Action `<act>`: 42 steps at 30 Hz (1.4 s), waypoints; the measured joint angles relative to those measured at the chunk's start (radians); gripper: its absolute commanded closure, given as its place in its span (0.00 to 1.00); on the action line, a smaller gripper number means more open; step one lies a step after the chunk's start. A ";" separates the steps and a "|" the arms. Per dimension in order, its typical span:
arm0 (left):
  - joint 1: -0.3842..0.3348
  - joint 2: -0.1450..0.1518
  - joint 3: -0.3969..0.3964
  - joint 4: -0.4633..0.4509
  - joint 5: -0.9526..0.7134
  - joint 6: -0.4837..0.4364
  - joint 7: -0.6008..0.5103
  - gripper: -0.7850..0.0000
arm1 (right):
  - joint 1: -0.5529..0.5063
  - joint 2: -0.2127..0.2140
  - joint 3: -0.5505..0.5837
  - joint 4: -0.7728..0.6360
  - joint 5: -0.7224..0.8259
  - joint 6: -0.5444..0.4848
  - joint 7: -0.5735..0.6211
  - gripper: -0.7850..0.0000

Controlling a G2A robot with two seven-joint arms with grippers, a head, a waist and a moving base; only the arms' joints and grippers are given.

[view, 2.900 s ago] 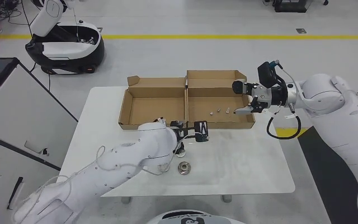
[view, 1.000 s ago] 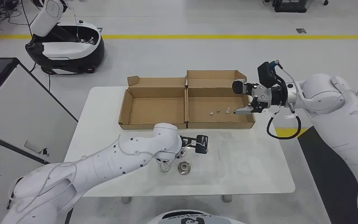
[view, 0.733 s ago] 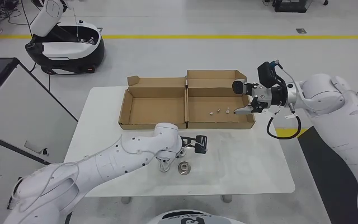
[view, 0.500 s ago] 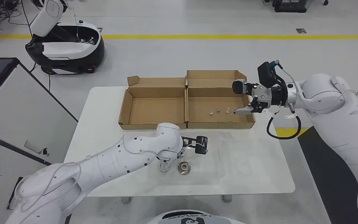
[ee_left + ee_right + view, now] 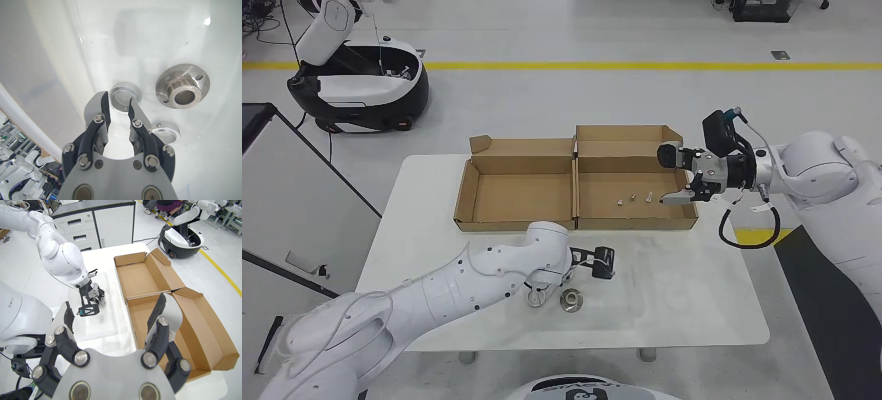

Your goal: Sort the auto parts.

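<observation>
The left arm reaches in from the near left and bends down at the wrist, so the left hand points at the near middle of the tabletop. Its fingers are parted at a silver ring, one just outside the rim and the other over the opening; contact cannot be told. A flanged bushing lies just beside the ring, with a second ring near both. The right arm comes in level from the right. The right hand, spread and holding nothing, hangs over the right end of the right box, which holds small screws. The left box adjoins it on the left side.
</observation>
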 measured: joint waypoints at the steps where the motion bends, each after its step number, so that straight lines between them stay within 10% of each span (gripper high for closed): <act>1: 0.001 0.000 -0.002 -0.002 -0.001 -0.001 -0.002 0.61 | 0.000 0.000 0.000 0.000 0.000 0.000 0.000 0.00; 42: -0.022 -0.035 -0.005 0.089 -0.082 -0.022 0.015 0.70 | 0.000 0.000 0.000 0.000 0.000 0.000 0.000 0.00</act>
